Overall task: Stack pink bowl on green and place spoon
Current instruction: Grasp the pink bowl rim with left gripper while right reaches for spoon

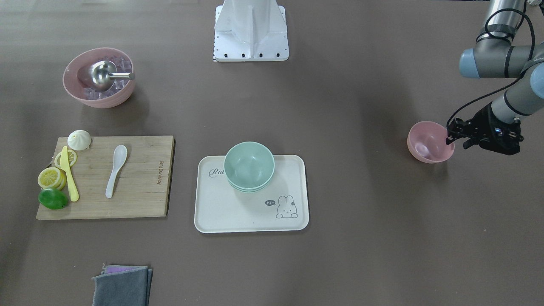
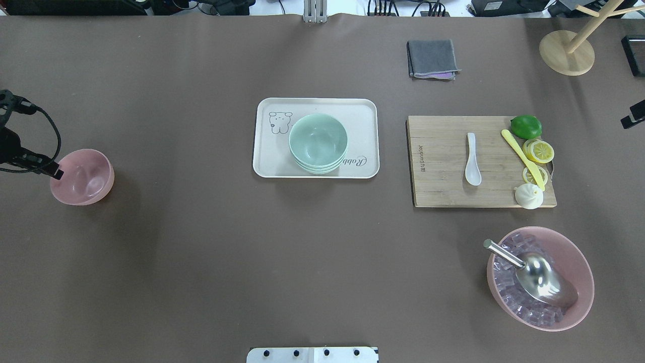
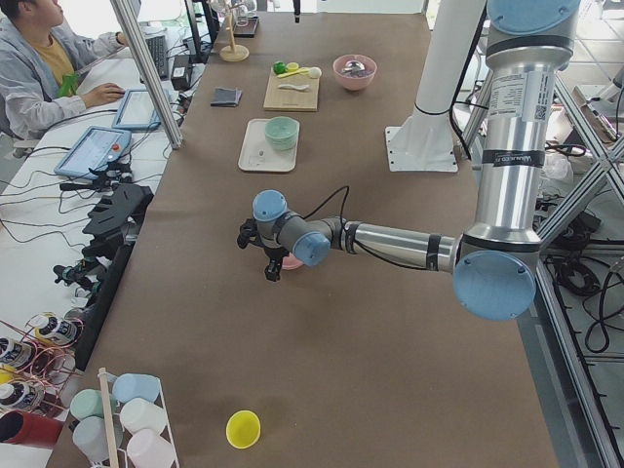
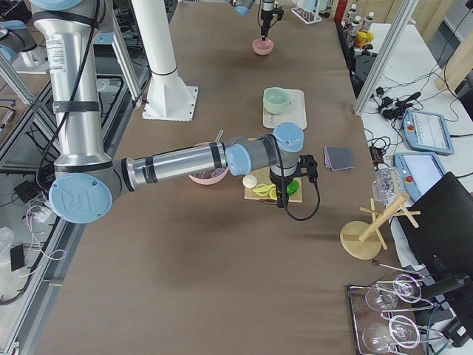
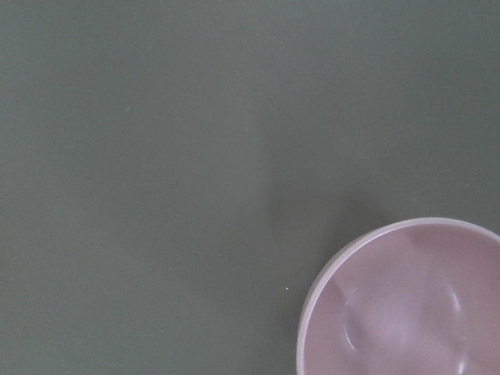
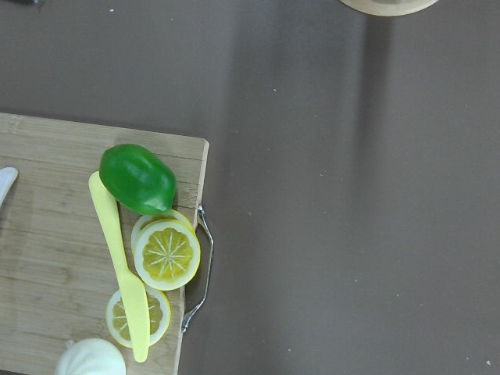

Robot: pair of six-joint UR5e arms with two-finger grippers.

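Note:
A small pink bowl (image 1: 427,144) stands alone on the brown table, far from the tray; it also shows in the overhead view (image 2: 83,176) and the left wrist view (image 5: 406,312). My left gripper (image 1: 459,139) is open at the bowl's outer rim, with one finger over the rim and one outside it. Stacked green bowls (image 1: 248,165) sit on a white tray (image 1: 238,212). A white spoon (image 1: 115,170) lies on a wooden cutting board (image 1: 140,187). My right gripper (image 4: 280,198) hangs by the board's lime end; I cannot tell whether it is open or shut.
The board also holds a lime (image 6: 137,178), lemon slices (image 6: 166,254), a yellow knife (image 6: 117,258) and a white bun (image 1: 79,140). A large pink bowl (image 1: 123,97) of ice cubes holds a metal scoop. A folded grey cloth (image 1: 122,284) and a wooden stand (image 2: 567,53) are on the table.

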